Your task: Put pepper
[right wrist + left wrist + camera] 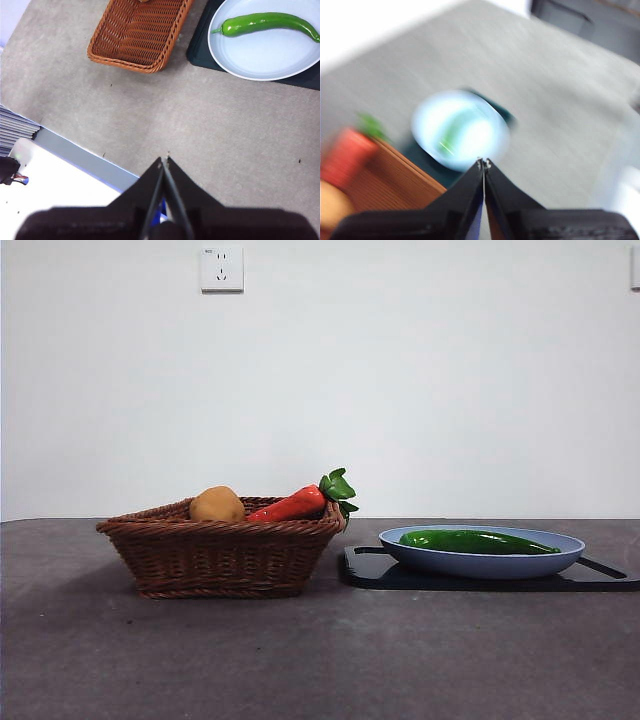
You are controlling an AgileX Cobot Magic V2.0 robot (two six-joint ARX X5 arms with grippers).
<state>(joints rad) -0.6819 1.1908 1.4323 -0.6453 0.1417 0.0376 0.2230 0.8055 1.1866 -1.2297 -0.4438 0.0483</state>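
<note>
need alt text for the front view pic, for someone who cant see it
A long glossy green pepper lies in a shallow blue plate on a black board at the right of a grey table. To its left stands a brown wicker basket holding a red-orange vegetable with a leafy green top and a tan round one. No gripper shows.

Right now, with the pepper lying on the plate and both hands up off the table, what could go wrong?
1. The pepper is slender and glossy, so it may slip or roll in a pinch.
2. It lies low in the shallow blue plate, so a descending hand could strike the rim and shift the plate on the black board.
3. The basket stands close beside.
</note>
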